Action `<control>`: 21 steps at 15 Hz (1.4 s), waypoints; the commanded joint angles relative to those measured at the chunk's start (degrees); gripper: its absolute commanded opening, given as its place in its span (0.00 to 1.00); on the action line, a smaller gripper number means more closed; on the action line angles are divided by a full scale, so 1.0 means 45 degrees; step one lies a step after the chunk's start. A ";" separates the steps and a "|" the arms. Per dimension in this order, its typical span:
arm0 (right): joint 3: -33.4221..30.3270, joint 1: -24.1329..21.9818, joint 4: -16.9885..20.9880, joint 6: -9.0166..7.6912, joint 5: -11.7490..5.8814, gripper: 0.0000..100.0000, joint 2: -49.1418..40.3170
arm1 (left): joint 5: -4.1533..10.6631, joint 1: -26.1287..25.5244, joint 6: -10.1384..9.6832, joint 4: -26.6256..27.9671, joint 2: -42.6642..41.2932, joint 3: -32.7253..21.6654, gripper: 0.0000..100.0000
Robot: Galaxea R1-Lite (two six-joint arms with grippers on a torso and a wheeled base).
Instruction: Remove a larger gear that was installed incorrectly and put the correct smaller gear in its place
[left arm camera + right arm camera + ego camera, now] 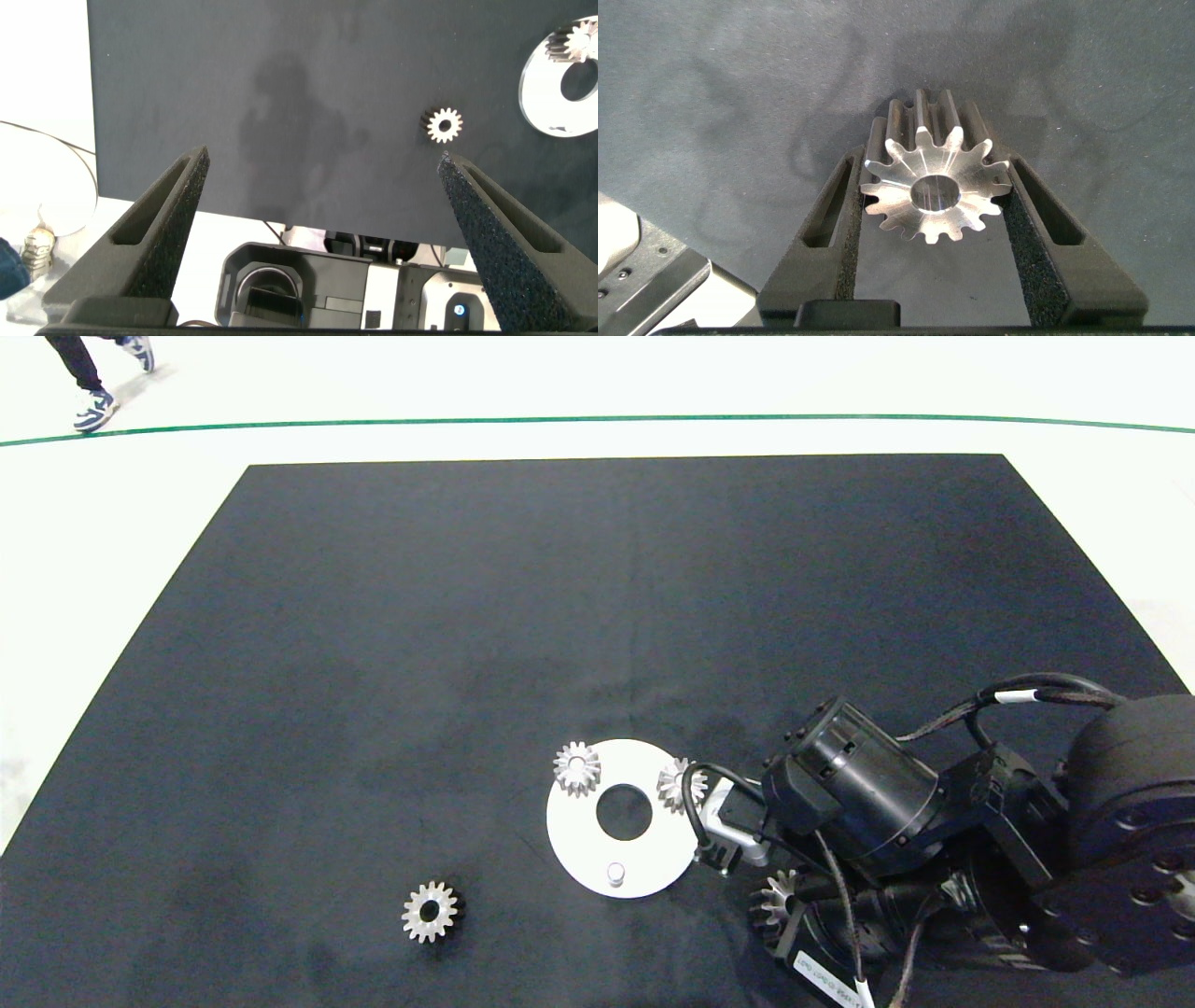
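A white disc plate (579,840) lies on the black mat near the front, carrying two small gears (576,767) (679,784) and one bare peg (615,873). The smaller gear (431,912), with a dark centre hole, lies loose on the mat to the plate's left; the left wrist view also shows this smaller gear (445,124). My right gripper (780,901) sits just right of the plate, shut on the larger gear (934,191) held between both pads. My left gripper (322,159) hangs open off the mat's edge and holds nothing.
The right arm (934,821) and its cables cover the mat's front right corner. A person's shoes (93,411) show beyond a green floor line (597,420). Part of the robot's base (327,289) lies below the left gripper.
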 commanded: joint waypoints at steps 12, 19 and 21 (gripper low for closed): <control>0.0232 -0.0135 0.0016 -0.0044 -0.0024 1.00 0.0263 | 0.0016 0.0018 -0.0025 0.0090 0.0021 -0.0010 1.00; 0.0290 -0.0037 -0.0257 -0.0044 -0.0083 1.00 -0.0225 | 0.0016 0.0018 -0.0025 0.0090 0.0021 -0.0030 1.00; -0.0296 0.0080 -0.0120 -0.0122 -0.0161 1.00 -0.0909 | 0.0016 -0.0002 -0.0025 0.0090 0.0040 0.0009 1.00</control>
